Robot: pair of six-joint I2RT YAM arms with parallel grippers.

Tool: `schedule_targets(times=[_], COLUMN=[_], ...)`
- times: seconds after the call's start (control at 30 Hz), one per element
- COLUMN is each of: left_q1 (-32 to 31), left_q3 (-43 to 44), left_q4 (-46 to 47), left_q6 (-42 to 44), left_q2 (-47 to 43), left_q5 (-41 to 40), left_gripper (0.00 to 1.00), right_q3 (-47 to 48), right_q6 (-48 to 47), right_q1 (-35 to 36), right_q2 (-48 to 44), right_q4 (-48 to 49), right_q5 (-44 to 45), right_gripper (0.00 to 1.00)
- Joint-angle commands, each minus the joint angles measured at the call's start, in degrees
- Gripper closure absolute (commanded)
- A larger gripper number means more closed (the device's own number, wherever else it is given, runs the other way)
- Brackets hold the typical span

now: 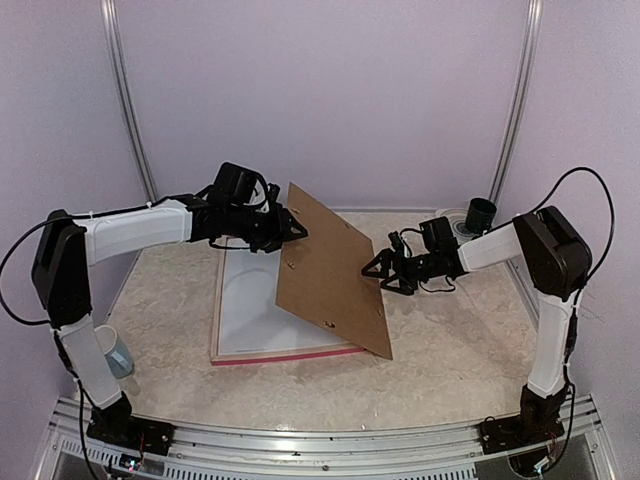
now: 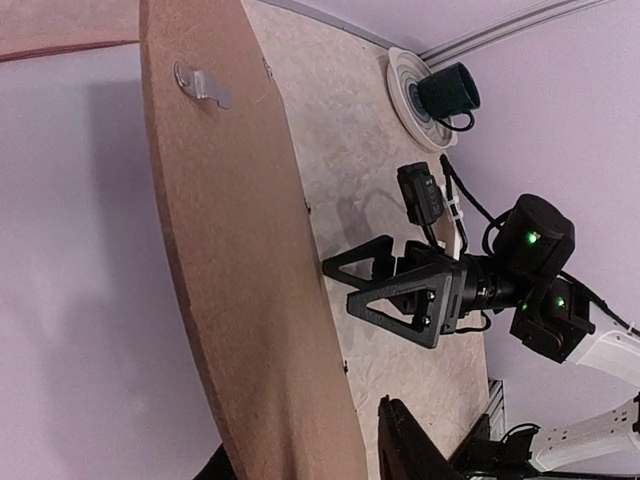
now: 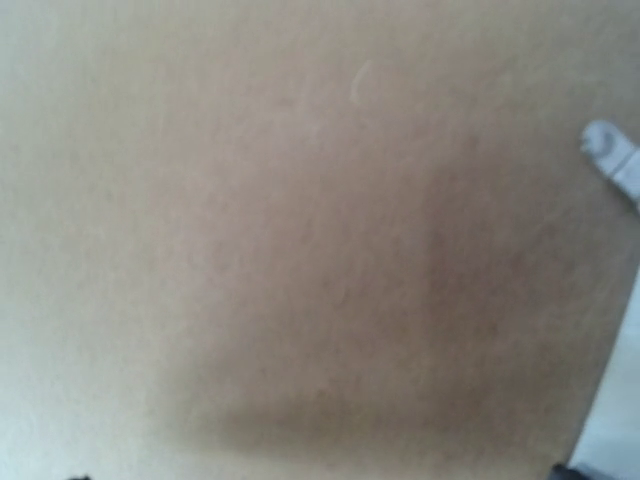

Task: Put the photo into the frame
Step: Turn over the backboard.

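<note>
Overhead, the frame (image 1: 280, 355) lies flat on the worktop (image 1: 450, 340), its pink-red edge toward the arms. The brown backing board (image 1: 330, 270) stands tilted over its right half, with its low corner down near the frame's front right corner. The left gripper (image 1: 290, 228) straddles the board's raised edge, and the right gripper (image 1: 378, 268) meets its far face with fingers spread wide. The step looks like clearing the board off the opening. The left should get a firm pinch before the right backs off, then swing the board well clear of the frame and away from the mug (image 1: 481, 213) at the back right.

From the left wrist, the board runs edge-on between this arm's fingers (image 2: 400, 445). Only a little of them shows, so I cannot tell whether they have pinched it. The right fingertips seem to touch the board's face. A metal clip (image 2: 200, 85) sits near the board's top.

The right wrist sees only blurred brown board with a metal clip at the right edge; its own fingers are out of shot.

The photo appears nowhere; it may lie under the board or outside the views. Whether the white inside the frame is mat or glass is unclear
</note>
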Motion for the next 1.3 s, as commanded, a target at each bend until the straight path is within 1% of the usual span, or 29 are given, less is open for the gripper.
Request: schedule_targets(times=[0.0,0.17,0.47,0.57,0.77,0.87,1.03,1.17,1.27], left_q1=[0.69,0.92,1.36,1.41,1.84,2.38,3.67,4.34,4.44], left_q3=[-3.81,-8.09,-15.80,-17.90,-22.69,-26.33,-32.14,-35.17,-36.93], left_q4=[3.95,7.13,16.01,17.95,22.51,27.45,32.52,35.74,38.56], left_q6=[0.47,-0.85,-5.52,-6.21,-6.93,-7.43,-6.87,-6.66,-6.54], left_q2=[-4.38,-5.79,-7.16,-7.80,-9.84,-11.53,-14.89,-17.01,-18.68], left_q5=[2.38,4.00,5.95,5.86,5.66,6.93,7.26,8.42,9.83], left_gripper=[0.66,0.67,0.83,0.90,1.00,1.00,1.00,1.00,1.00], right_q3=[-0.05,0.02,-0.63,-0.96,-0.72,-0.93,-2.25,-3.71,-3.86], right_q6=[-2.20,-2.47,-3.09,-3.31,-4.03,-4.06,-4.11,-3.76,-4.30], right_q1=[0.51,0.50,0.50,0.50,-0.07,-1.38,-4.20,-6.17,-6.50], right_q2=[1.84,1.79,0.59,-0.01,-2.10,-4.34,-9.64,-12.88,-13.58], right_q4=[-6.85,-7.22,-7.37,-7.48,-8.49,-8.51,-8.36,-7.09,-7.01], right_q5=[4.84,4.93,5.15,4.95,2.97,0.65,-2.79,-6.02,-9.10], right_gripper=[0.01,0.01,0.01,0.01,0.01,0.01,0.01,0.01,0.01])
